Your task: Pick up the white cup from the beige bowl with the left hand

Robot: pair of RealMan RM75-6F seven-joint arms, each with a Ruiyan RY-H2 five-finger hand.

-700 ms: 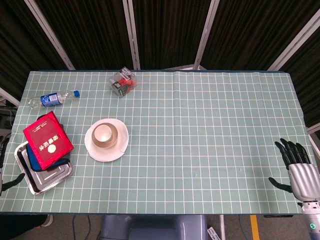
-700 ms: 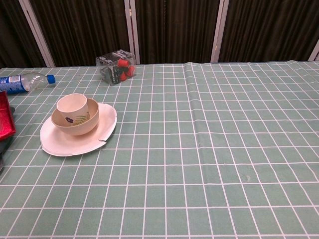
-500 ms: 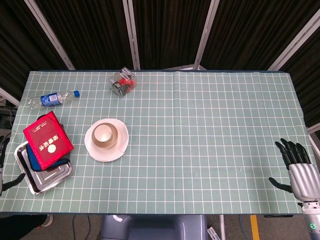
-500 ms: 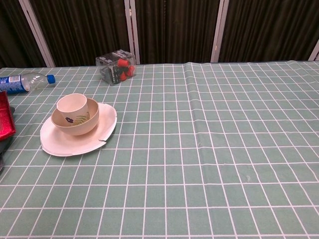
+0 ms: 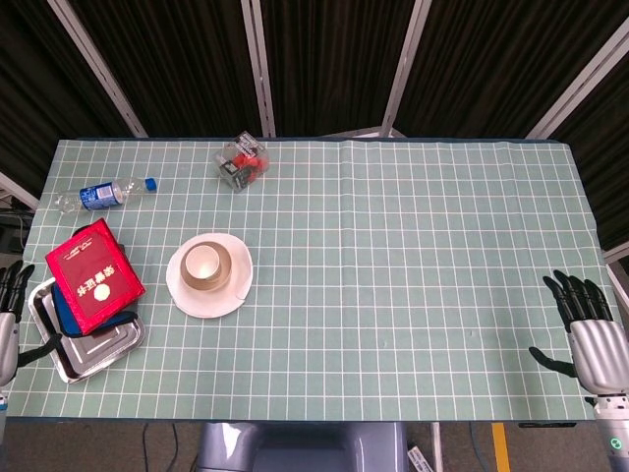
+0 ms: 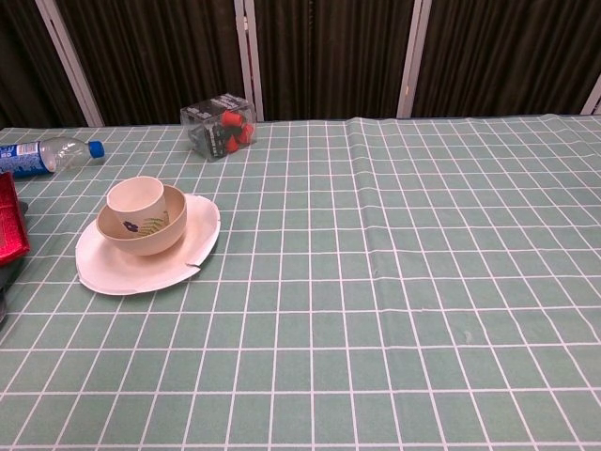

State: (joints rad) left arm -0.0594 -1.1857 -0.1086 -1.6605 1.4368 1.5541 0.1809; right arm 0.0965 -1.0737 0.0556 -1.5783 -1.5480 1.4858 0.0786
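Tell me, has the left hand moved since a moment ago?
Yes. The left hand has risen further into the head view beside the metal tray.

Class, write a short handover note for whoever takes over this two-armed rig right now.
Left hand: open, holding nothing, at the table's left edge beside the metal tray.
Right hand: open, holding nothing, at the right edge.
The white cup stands upright in the beige bowl, which sits on a white plate.
Done: nothing; cup untouched.
Left: reach the left hand to the cup, grip it, lift it out.
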